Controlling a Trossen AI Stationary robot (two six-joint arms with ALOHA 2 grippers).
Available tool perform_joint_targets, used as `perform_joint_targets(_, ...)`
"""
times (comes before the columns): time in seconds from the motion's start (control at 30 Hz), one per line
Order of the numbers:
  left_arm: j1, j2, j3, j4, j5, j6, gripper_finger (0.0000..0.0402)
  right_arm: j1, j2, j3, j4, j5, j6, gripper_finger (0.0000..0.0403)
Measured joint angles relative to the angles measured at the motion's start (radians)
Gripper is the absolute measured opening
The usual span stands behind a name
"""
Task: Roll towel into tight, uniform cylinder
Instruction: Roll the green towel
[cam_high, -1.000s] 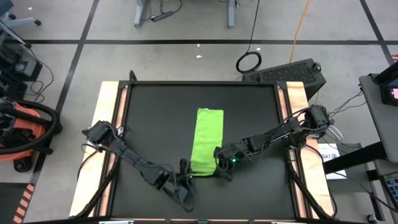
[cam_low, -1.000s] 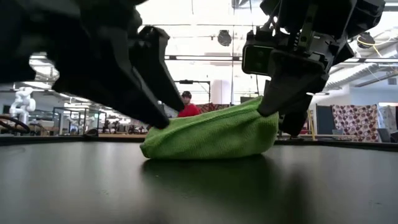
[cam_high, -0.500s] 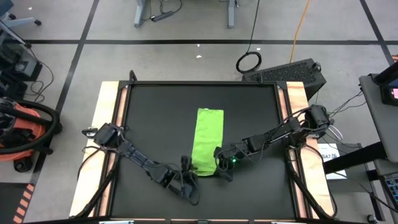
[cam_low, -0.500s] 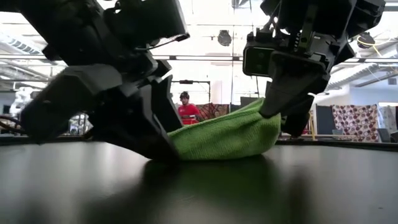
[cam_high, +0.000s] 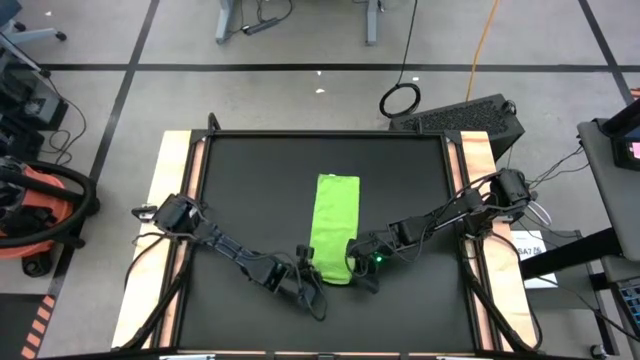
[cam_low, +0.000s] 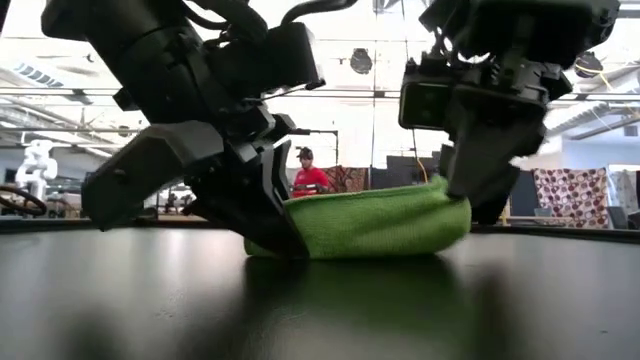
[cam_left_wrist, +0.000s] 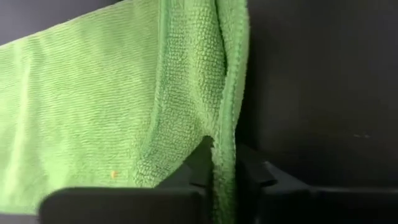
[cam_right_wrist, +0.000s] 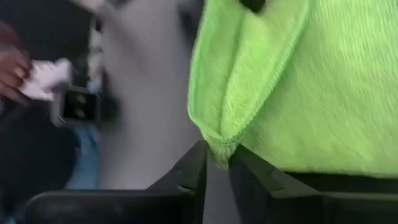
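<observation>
The left gripper (cam_high: 308, 275) has come down to the towel (cam_high: 334, 228) and now pinches its near left corner. That near end, earlier lifted toward the right gripper (cam_high: 354, 262), now lies flatter and lower.

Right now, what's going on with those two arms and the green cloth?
Left gripper shut on towel corner. Right gripper shut on the other near corner. Towel's near end lifted. Nothing in the way.

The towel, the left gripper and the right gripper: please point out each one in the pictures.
the towel (cam_high: 335, 222): high view, on the middle of the flat green strip.
left gripper (cam_left_wrist: 225, 163): left wrist view, on the towel edge pinched between its fingertips.
right gripper (cam_right_wrist: 217, 155): right wrist view, on the towel corner pinched between its fingertips.
</observation>
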Motion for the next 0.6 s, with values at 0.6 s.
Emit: perform_joint_targets(0.6,0.101,-0.002,0.000,0.004,0.431,-0.023,0.0008,0.230,0.000,0.000,-0.083,0.327,-0.415,0.0189)
